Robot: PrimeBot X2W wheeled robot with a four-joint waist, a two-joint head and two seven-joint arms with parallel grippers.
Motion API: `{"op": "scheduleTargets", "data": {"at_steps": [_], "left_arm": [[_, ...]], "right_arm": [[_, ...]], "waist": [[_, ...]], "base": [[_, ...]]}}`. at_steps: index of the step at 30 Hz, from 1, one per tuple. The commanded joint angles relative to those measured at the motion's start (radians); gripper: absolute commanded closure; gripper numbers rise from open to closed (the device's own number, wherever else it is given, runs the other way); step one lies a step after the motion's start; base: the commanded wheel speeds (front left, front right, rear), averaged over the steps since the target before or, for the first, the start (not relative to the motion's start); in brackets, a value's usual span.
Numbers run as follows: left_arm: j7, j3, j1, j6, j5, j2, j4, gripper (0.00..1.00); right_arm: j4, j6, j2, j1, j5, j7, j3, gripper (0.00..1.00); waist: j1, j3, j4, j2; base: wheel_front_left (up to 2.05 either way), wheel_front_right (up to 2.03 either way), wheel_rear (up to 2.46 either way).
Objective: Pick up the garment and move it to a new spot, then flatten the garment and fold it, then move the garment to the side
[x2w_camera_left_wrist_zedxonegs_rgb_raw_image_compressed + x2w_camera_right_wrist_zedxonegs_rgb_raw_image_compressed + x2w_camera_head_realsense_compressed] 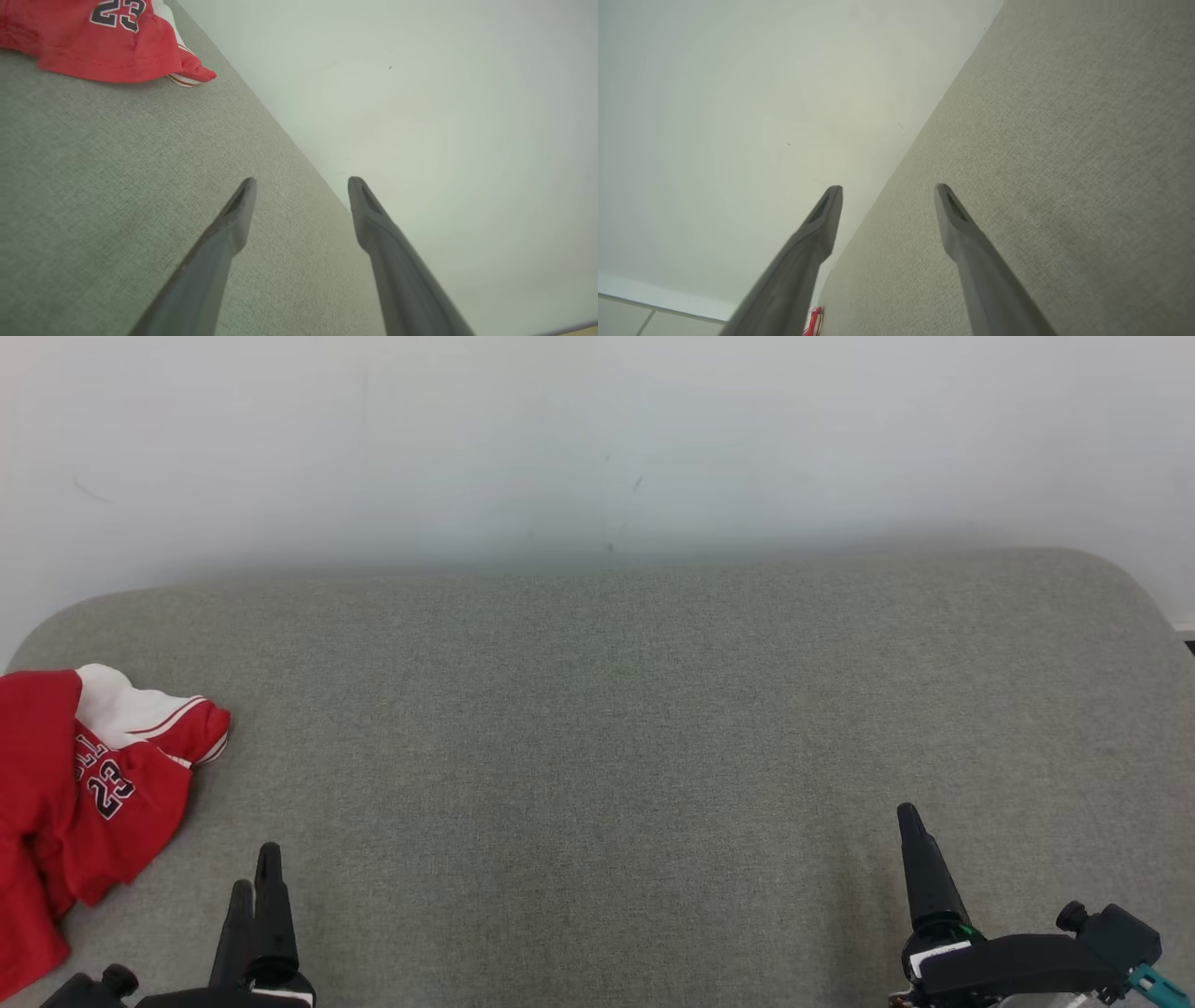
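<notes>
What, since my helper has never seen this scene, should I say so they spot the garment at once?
Find the wide grey-green cushion against the white wall. At its left edge, left of the left gripper, lies a crumpled jersey. It alone is red, with white trim and a dark 23.

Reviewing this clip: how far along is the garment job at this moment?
Done: nothing that shows. The red garment lies rumpled and unfolded at the left edge of the grey cushion. In hand: nothing. The left end effector and right end effector are both open and empty, clear of the cloth. Left: picking it up, moving it, flattening, folding and setting it aside.
</notes>
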Motion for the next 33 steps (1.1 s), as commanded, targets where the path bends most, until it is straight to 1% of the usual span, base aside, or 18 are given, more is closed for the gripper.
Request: {"op": "scheduleTargets", "data": {"at_steps": [1, 7, 14, 23, 33], "left_arm": [[-0.01, -0.003, 0.0, 0.006, 0.046, 0.004, -0.022, 0.0], [-0.03, -0.011, 0.009, 0.042, 0.21, 0.004, -0.041, 0.0], [-0.053, -0.036, 0.019, 0.068, 0.355, 0.005, -0.047, 0.0], [-0.079, -0.064, 0.021, 0.089, 0.482, 0.018, -0.053, 0.0], [-0.106, -0.085, 0.033, 0.103, 0.585, 0.03, -0.06, 0.0]], "right_arm": [[-0.022, -0.001, 0.0, -0.007, -0.043, -0.011, 0.0, 0.0], [-0.04, -0.001, 0.0, 0.0, -0.185, -0.031, -0.005, 0.0], [-0.05, -0.001, 0.0, 0.005, -0.349, -0.053, 0.005, 0.0], [-0.063, -0.001, 0.0, 0.009, -0.523, -0.079, 0.019, 0.0], [-0.074, -0.001, 0.0, 0.021, -0.652, -0.106, 0.027, 0.0]], "waist": [[0.0, 0.0, 0.0, 0.0], [0.0, 0.002, 0.002, 0.0], [0.0, 0.004, 0.004, 0.0], [0.0, 0.007, 0.005, 0.0], [0.0, 0.003, 0.01, 0.0]], "base": [[0.0, 0.0, 0.0], [0.0, 0.0, 0.0], [0.0, 0.0, 0.0], [0.0, 0.0, 0.0], [0.0, 0.0, 0.0]]}}
